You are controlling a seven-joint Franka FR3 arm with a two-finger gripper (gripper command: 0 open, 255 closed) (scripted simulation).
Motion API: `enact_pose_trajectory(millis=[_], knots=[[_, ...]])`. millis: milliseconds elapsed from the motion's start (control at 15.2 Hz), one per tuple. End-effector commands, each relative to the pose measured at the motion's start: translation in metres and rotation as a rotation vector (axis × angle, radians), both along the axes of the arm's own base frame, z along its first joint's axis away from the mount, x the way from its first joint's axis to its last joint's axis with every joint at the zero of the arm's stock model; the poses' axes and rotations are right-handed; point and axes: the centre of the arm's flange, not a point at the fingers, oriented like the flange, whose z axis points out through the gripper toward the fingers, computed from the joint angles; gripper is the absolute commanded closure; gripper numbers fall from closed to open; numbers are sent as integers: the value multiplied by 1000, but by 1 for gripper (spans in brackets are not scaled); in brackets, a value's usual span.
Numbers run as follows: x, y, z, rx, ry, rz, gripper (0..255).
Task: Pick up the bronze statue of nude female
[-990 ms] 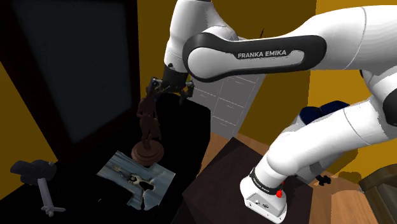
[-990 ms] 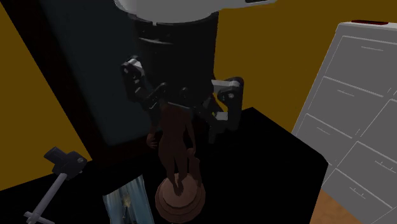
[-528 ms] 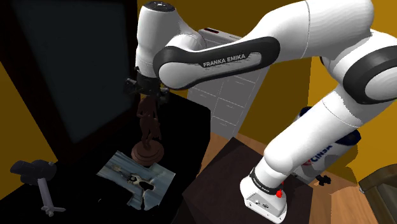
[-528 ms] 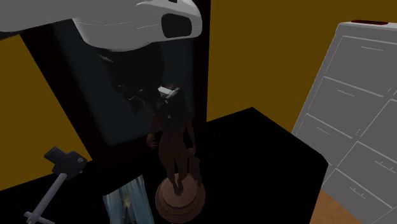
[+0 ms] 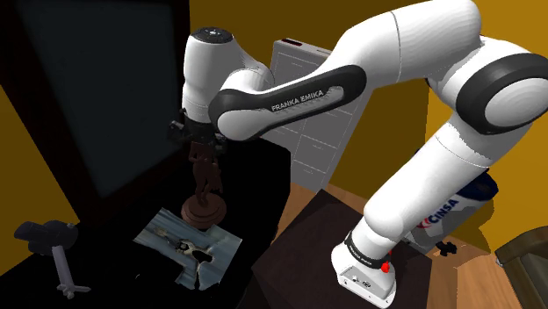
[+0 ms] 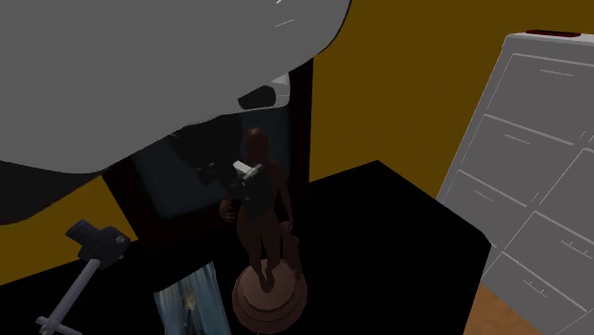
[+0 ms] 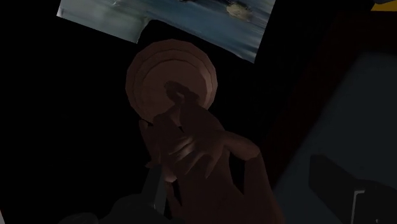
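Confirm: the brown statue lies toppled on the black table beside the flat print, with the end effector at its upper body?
Not toppled: the statue stands upright on its round base, as the shoulder view shows. It is on the black table beside the flat print, with the end effector at its upper body.

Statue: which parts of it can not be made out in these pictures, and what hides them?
- Shoulder view: the head of the statue is behind the end effector.
- Second exterior view: the arm covers most of the end effector.
- Wrist view: the bottom edge of the picture cuts off the statue's head.
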Motion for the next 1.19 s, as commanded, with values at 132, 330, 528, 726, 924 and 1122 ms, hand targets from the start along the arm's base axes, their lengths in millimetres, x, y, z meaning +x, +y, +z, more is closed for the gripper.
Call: enact_pose_trajectory(millis=[132,330,528,726,924,1122], knots=[[-1,0,-4,0,0,0,255],[-1,0,-4,0,0,0,255],[-1,0,-4,0,0,0,255],[0,0,1,0,0,0,255],[0,0,17,0,0,0,255],[0,0,33,0,0,0,255]])
